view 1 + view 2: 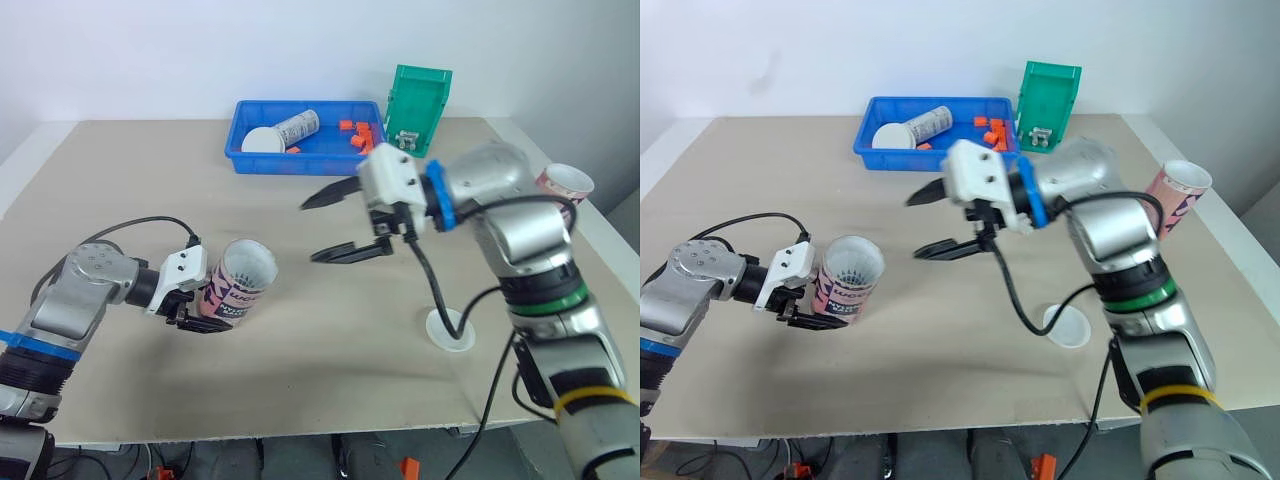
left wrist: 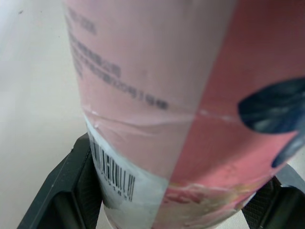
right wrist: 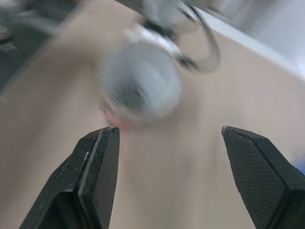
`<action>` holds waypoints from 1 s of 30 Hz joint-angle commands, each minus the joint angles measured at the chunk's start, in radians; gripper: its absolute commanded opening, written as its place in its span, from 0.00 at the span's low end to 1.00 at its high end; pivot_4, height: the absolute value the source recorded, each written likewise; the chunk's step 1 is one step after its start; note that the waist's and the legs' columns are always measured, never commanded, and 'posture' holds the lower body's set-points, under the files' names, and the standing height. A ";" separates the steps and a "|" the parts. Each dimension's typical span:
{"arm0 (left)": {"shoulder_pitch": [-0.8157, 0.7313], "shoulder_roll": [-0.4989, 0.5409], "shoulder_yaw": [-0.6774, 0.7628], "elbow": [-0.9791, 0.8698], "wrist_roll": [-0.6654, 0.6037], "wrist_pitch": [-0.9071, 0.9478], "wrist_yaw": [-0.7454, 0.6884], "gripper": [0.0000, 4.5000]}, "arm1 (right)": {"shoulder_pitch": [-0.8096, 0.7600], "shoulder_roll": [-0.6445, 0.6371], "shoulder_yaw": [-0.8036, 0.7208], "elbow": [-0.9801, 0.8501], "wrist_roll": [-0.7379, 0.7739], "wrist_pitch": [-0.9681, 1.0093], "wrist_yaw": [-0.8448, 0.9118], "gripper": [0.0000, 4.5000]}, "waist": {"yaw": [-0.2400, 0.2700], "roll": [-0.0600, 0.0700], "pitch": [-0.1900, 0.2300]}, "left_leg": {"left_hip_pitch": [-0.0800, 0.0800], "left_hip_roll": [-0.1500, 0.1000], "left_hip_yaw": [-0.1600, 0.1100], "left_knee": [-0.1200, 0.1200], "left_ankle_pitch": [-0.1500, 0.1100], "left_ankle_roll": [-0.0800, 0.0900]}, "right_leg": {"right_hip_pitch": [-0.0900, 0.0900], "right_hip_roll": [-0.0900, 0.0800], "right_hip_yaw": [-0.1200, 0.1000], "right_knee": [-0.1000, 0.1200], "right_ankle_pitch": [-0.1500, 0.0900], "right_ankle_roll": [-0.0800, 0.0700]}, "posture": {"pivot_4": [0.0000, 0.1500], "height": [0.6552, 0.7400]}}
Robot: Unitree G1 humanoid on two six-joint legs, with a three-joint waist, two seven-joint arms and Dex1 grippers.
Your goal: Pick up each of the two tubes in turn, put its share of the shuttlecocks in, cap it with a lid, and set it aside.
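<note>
From where I stand, the left gripper (image 1: 208, 306) has its jaws pinching the lower part of a pink tube (image 1: 238, 285). It holds the tube just off the counter (image 1: 300, 370) on the robot's left side. The tube is tilted, with its open mouth turned up and towards the middle of the counter. In the left wrist view the black fingers (image 2: 71, 191) press against both sides of the printed wall, beside the barcode. There may be something white sitting inside the mouth, but I cannot make it out well enough to say.

The right gripper (image 1: 312, 232) hangs in the air over the middle of the counter, with its jaws spread wide and nothing between them. Its fingertips point towards the held tube, well apart from it.

A white lid (image 1: 449, 330) lies flat on the counter near the robot's right arm, with a black cable (image 1: 432, 285) trailing across it. The second tube (image 1: 563, 183) sits at the counter's far right edge, behind that arm, with a white lid on it.

At the back is a blue tray (image 1: 236, 140). It holds a light-coloured can (image 1: 298, 127) on its side, a round white lid (image 1: 264, 140) and some small orange pieces (image 1: 358, 135). A green bin (image 1: 420, 95) stands just beside the tray on its right.
</note>
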 commanded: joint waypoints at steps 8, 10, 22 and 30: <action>0.013 -0.002 -0.001 -0.004 0.006 -0.010 0.012 0.74 | 0.265 -0.065 -0.278 0.204 -0.053 -0.016 -0.350 0.82 | -0.004 0.001 0.000 | 0.002 0.000 0.000 0.000 0.000 0.000 | 0.001 0.001 0.002 0.000 0.000 0.000 | 1.00 0.57; 0.010 -0.003 -0.002 -0.002 0.009 -0.013 0.014 0.74 | 0.261 -0.039 -0.290 0.288 -0.062 -0.022 -0.410 0.82 | -0.005 0.001 0.000 | 0.002 0.000 0.000 0.000 0.000 0.000 | 0.001 0.001 0.002 0.000 0.001 0.001 | 1.00 0.57; 0.032 0.006 0.003 -0.018 0.008 -0.019 0.020 0.74 | 0.190 0.057 -0.246 0.534 -0.101 -0.079 -0.480 0.82 | -0.008 0.001 0.001 | 0.001 -0.001 0.000 0.000 0.000 0.000 | 0.001 0.003 0.005 0.000 0.001 0.001 | 1.00 0.57; 0.027 0.002 0.003 -0.016 0.009 -0.022 0.027 0.74 | 0.019 0.138 -0.194 0.817 -0.173 -0.180 -0.487 0.82 | -0.009 0.001 0.001 | 0.001 -0.001 0.000 0.000 0.001 0.001 | 0.002 0.004 0.007 0.000 0.001 0.001 | 1.00 0.57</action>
